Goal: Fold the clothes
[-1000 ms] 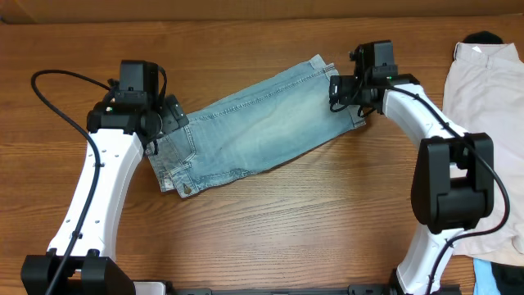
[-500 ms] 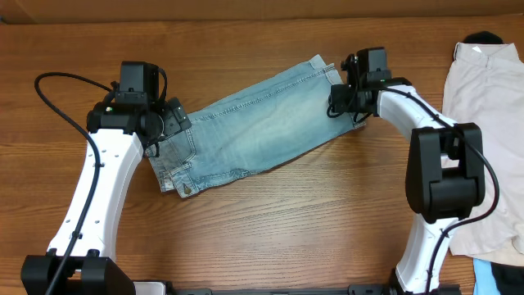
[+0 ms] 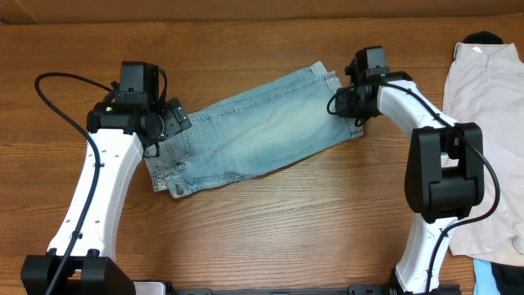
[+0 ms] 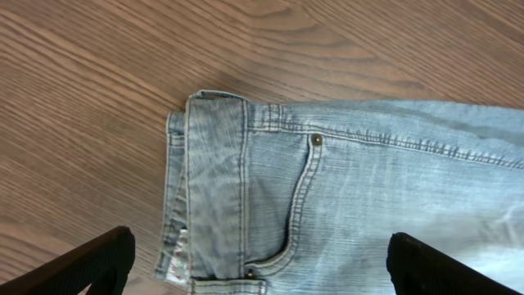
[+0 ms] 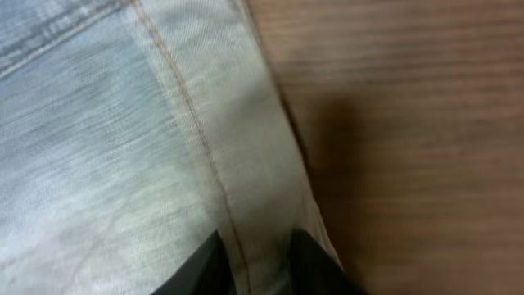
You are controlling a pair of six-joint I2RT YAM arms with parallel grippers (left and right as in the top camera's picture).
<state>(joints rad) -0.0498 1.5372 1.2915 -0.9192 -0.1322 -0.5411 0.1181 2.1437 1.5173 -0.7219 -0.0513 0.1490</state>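
Observation:
The clothes (image 3: 254, 135) are light-blue denim shorts lying flat and slanted across the middle of the wooden table (image 3: 270, 229). My left gripper (image 3: 168, 123) hovers open over the waistband end. In the left wrist view its gripper (image 4: 262, 262) has the pocket and a rivet of the clothes (image 4: 360, 197) between wide-apart fingers (image 4: 98, 258). My right gripper (image 3: 348, 102) is at the hem end. In the right wrist view that gripper (image 5: 262, 262) has its dark fingers (image 5: 205, 266) pinched on the stitched hem of the clothes (image 5: 123, 147).
A beige garment (image 3: 487, 123) lies along the right edge of the table, with a dark item (image 3: 483, 38) at its far end and a blue item (image 3: 501, 274) at the near right corner. A black cable (image 3: 57, 98) loops left of the left arm.
The right gripper's jaws have come together on the hem of the shorts. The denim has shifted slightly, its waistband corner sliding a little left. The left gripper has stayed open and still.

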